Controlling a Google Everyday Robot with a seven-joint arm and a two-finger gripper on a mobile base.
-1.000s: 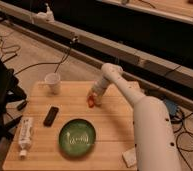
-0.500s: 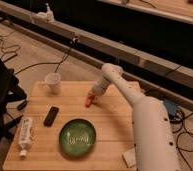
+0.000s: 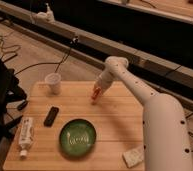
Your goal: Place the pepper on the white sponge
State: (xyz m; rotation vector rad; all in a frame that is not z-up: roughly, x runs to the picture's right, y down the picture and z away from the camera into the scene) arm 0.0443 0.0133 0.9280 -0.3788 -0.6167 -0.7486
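Here, one pepper [image 3: 95,93] between clamped jaws

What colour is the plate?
Green plate, camera view; the tool beyond it holds the pepper.

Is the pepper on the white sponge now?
Off. The claw, at the far table edge, grips the pepper; the white sponge lies bare.

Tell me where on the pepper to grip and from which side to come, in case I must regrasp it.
Grip the pepper across its narrow middle, coming down from above: it is small, elongated and smooth, so the short width likely suits the jaws best. The tool is at the far middle of the table, shut on the pepper from above.
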